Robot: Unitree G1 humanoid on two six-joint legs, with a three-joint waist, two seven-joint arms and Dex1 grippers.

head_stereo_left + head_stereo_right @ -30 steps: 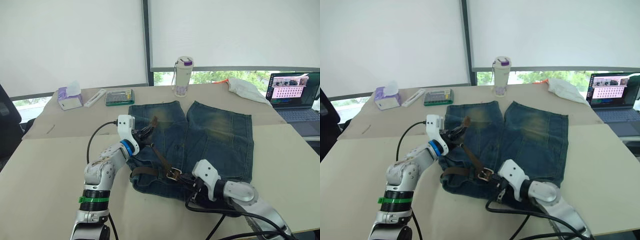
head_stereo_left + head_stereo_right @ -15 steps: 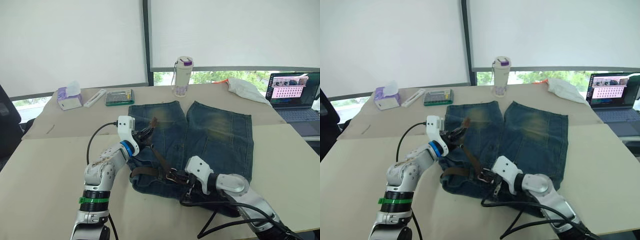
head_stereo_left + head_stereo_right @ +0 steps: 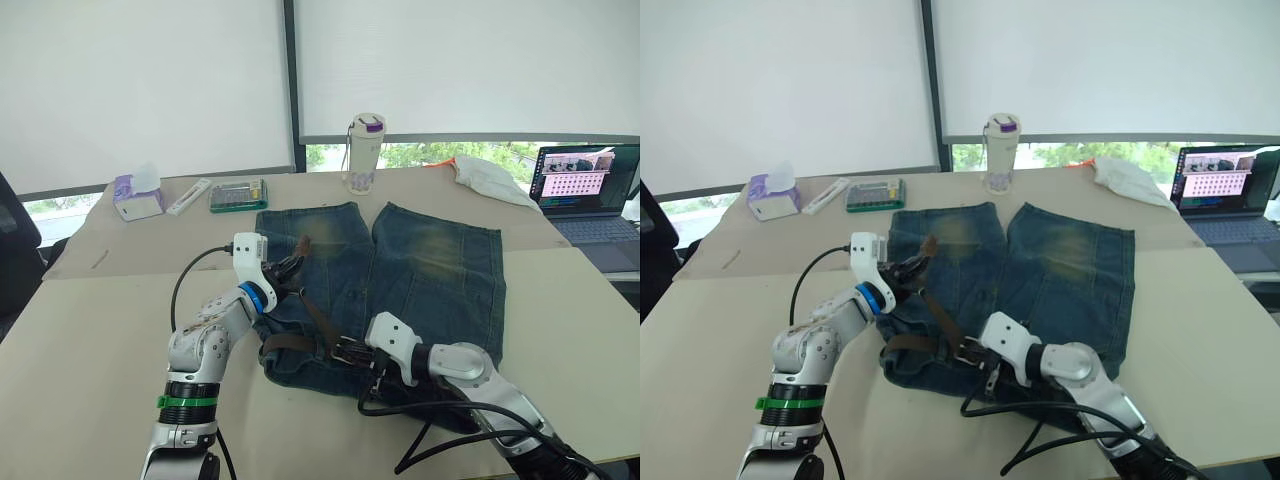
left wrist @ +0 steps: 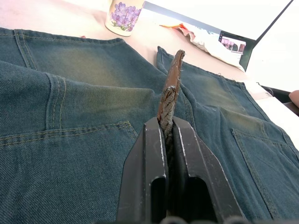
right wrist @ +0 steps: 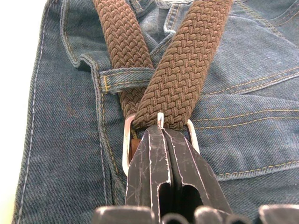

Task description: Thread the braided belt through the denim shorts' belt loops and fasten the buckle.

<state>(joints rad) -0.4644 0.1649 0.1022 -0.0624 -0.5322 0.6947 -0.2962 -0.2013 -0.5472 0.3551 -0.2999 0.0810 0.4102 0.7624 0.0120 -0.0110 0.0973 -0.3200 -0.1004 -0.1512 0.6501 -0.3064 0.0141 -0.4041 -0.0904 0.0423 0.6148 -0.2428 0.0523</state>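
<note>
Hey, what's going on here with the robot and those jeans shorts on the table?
The robot is fastening a braided belt on denim shorts spread flat on the table. The left pincer is shut on the belt's free end, holding it above a leg. The right pincer is closed at the silver buckle by the waistband. One strand passes under a belt loop.

My head's two eyes are looking forward and down across the surface, sharing the denim shorts. My wrist cameras are peering close along each end effector, both catching the braided belt on that denim.
</note>
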